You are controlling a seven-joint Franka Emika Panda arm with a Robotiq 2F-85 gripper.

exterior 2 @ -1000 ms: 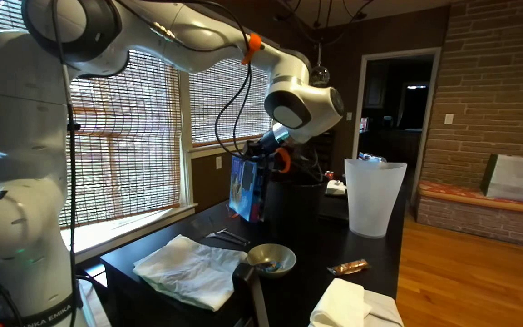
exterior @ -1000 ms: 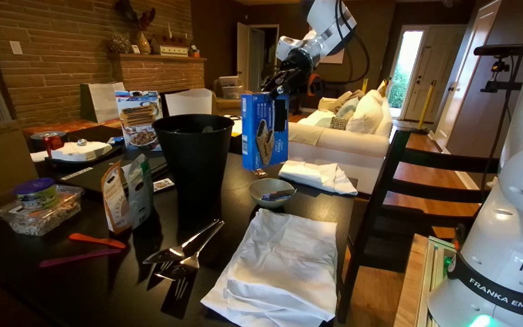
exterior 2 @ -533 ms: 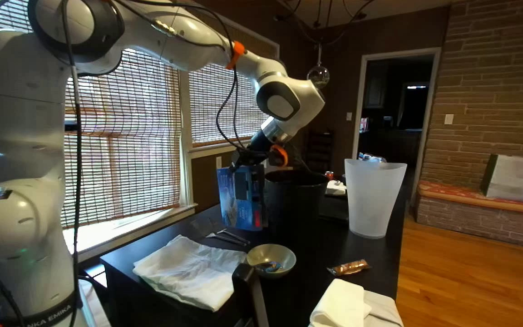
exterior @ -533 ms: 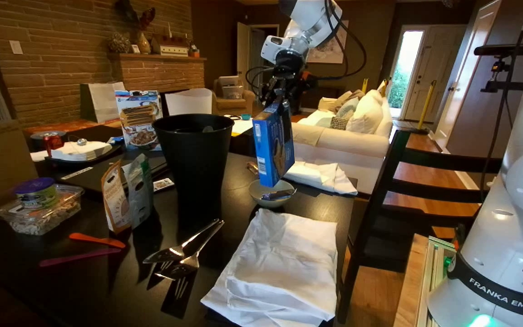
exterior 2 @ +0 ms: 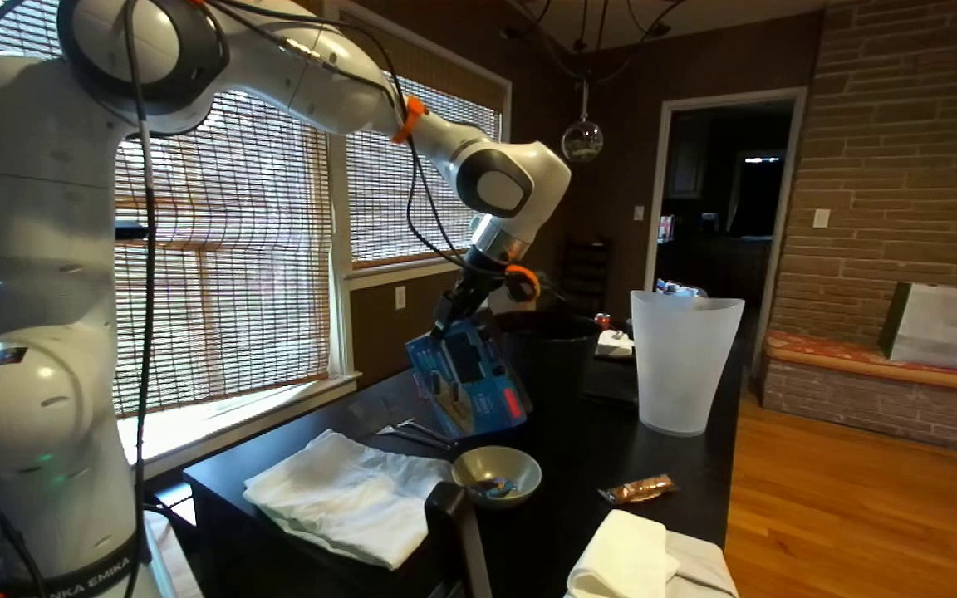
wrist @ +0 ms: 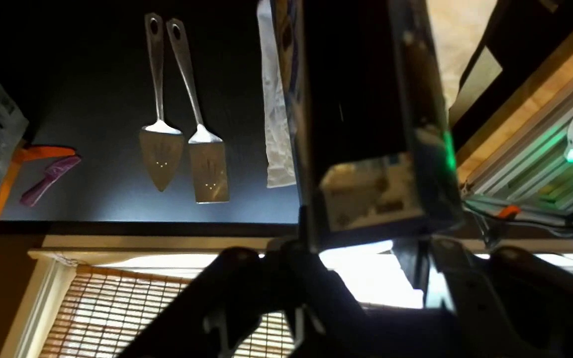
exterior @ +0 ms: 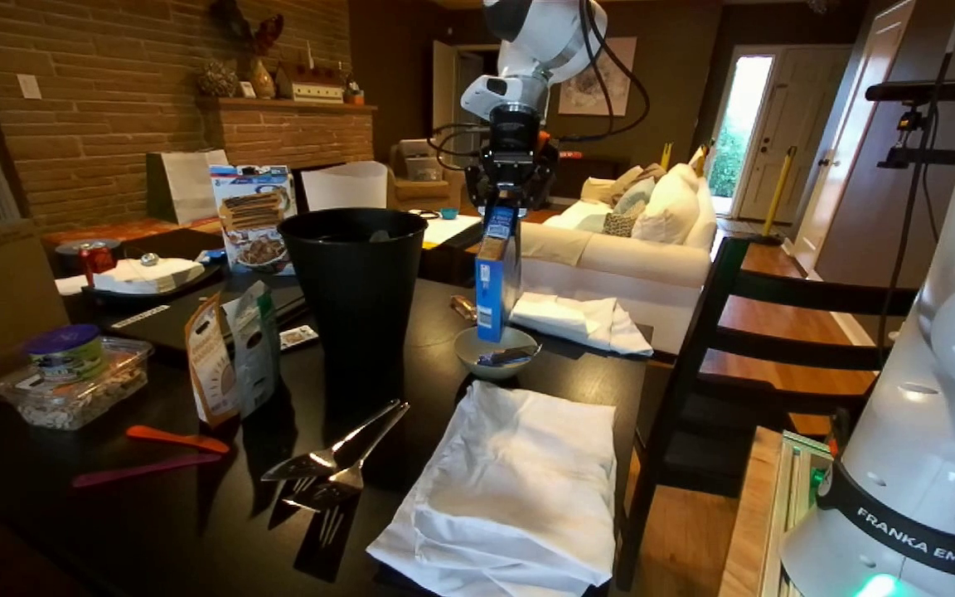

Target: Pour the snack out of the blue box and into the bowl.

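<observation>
My gripper [exterior: 506,197] is shut on the blue box [exterior: 494,286] by its upper part and holds it in the air. Its narrow side faces an exterior view; elsewhere its broad printed face [exterior 2: 458,386] shows, tilted with the left-hand corner of its lower edge lowest. Large and blurred, the box [wrist: 371,191] fills the upper middle of the wrist view between the fingers. The pale grey bowl [exterior: 471,358] stands on the table with a blue wrapped snack [exterior 2: 491,487] inside. The box's lower end overlaps the bowl's far rim in an exterior view; whether it hangs right above, I cannot tell. Snacks inside the box are hidden.
A tall black bin [exterior: 351,307] stands beside the box. A brown wrapped bar [exterior 2: 638,489] lies near the bowl, folded white cloths [exterior: 519,481] on two sides. Two metal servers [wrist: 159,149] lie on the table. A white bin [exterior 2: 682,370] stands farther along; a chair [exterior: 726,332] is at the edge.
The box has turned from broad face to narrow side in an exterior view, shifting lower, towards the bowl. It tilts more now. The bowl and its contents look the same.
</observation>
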